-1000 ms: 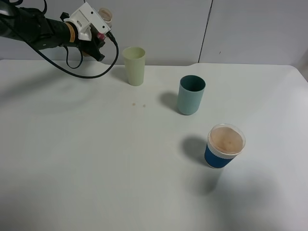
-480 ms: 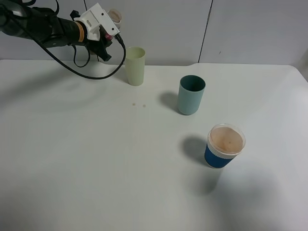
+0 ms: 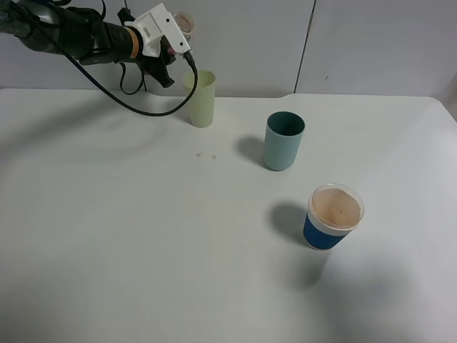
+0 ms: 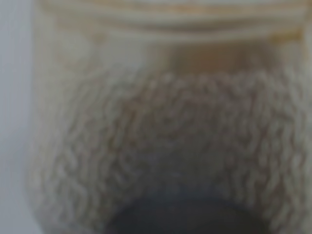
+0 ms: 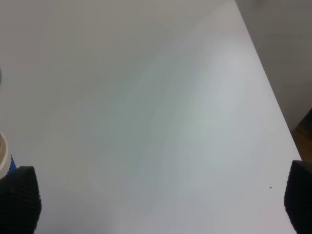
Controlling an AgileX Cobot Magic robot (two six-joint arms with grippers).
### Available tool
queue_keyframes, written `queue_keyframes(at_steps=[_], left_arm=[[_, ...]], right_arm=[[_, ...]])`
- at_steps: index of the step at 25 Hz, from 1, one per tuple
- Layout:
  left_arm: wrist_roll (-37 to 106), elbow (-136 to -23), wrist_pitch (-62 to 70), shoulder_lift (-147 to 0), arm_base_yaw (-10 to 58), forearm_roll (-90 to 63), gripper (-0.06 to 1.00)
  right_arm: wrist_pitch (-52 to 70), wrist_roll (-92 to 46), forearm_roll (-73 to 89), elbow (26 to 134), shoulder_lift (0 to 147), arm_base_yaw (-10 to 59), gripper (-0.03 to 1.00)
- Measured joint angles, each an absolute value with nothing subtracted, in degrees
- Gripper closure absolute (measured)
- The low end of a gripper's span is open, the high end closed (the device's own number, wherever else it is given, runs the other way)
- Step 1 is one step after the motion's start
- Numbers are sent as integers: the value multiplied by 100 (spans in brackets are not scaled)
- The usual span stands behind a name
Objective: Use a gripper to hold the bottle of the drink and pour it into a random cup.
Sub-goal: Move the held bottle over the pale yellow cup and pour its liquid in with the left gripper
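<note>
My left gripper point(image 3: 168, 61) is raised at the back left, shut on the bottle of the drink point(image 3: 183, 24). The bottle's pale mouth and a bit of its pink label show behind the white bracket. It is held just left of and above the rim of the pale yellow-green cup point(image 3: 201, 98), which stands upright. In the left wrist view the bottle point(image 4: 165, 122) fills the frame as a blur, and the fingers are hidden. My right gripper point(image 5: 158, 204) is open and empty over bare table; it is out of the exterior view.
A teal tumbler point(image 3: 283, 141) stands right of the cup. A blue-and-white paper cup point(image 3: 333, 216) holding brown liquid stands nearer the front right; its edge shows in the right wrist view point(image 5: 4, 157). The left arm's black cable point(image 3: 136, 107) hangs beside the cup. The table's right edge point(image 5: 273, 97) is close.
My left gripper has carried the bottle to the right and slightly up, from well left of the yellow-green cup to just beside its rim. The cups have not moved.
</note>
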State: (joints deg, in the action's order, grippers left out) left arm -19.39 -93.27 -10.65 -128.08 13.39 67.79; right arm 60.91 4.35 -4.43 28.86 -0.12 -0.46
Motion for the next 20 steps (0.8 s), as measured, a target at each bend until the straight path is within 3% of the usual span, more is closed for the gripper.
queue_keyframes(at_steps=[20], left_arm=[[-1910,-9328,-752,-12814,1500,7683,60]], right_arm=[[6091,435,-443,2886,-12,-46,-3]])
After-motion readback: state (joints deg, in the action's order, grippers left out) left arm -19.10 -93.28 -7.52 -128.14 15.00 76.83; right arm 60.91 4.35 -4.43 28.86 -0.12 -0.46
